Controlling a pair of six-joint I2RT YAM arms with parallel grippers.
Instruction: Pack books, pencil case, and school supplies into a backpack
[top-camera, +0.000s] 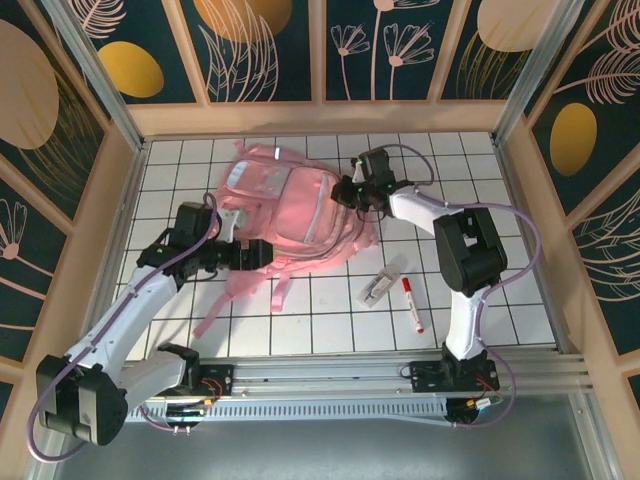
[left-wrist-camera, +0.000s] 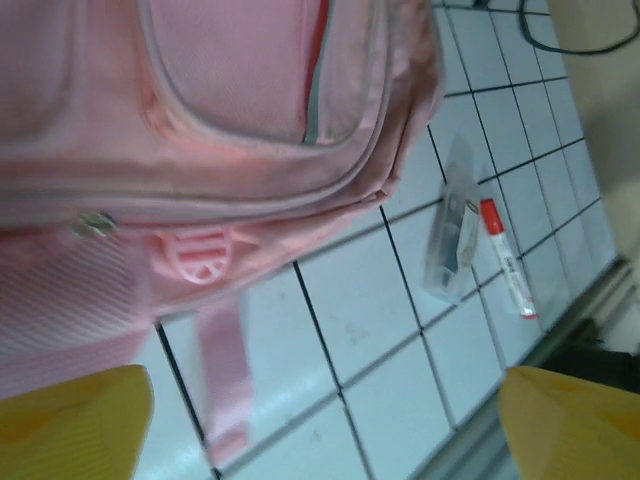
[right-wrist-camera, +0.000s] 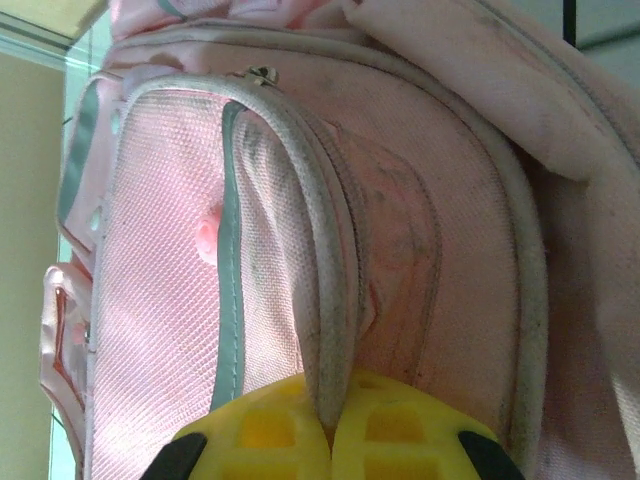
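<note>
The pink backpack (top-camera: 290, 215) lies flat in the middle of the table. My right gripper (top-camera: 347, 193) is at its right edge, and its yellow fingers (right-wrist-camera: 400, 440) are shut on a grey piped seam of the backpack (right-wrist-camera: 420, 200). My left gripper (top-camera: 255, 255) hovers open over the backpack's lower left side, its yellow fingertips (left-wrist-camera: 70, 420) wide apart above bare tiles and a pink strap (left-wrist-camera: 225, 370). A white marker with a red cap (top-camera: 411, 303) (left-wrist-camera: 507, 262) lies right of the backpack, beside a long clear case (top-camera: 382, 283) (left-wrist-camera: 455, 240). The books are out of view.
The white tiled table (top-camera: 320, 330) is boxed in by wooden walls (top-camera: 110, 230) on the left, back and right. A metal rail (top-camera: 340, 375) with both arm bases runs along the near edge. A pink strap (top-camera: 215, 310) trails toward the front.
</note>
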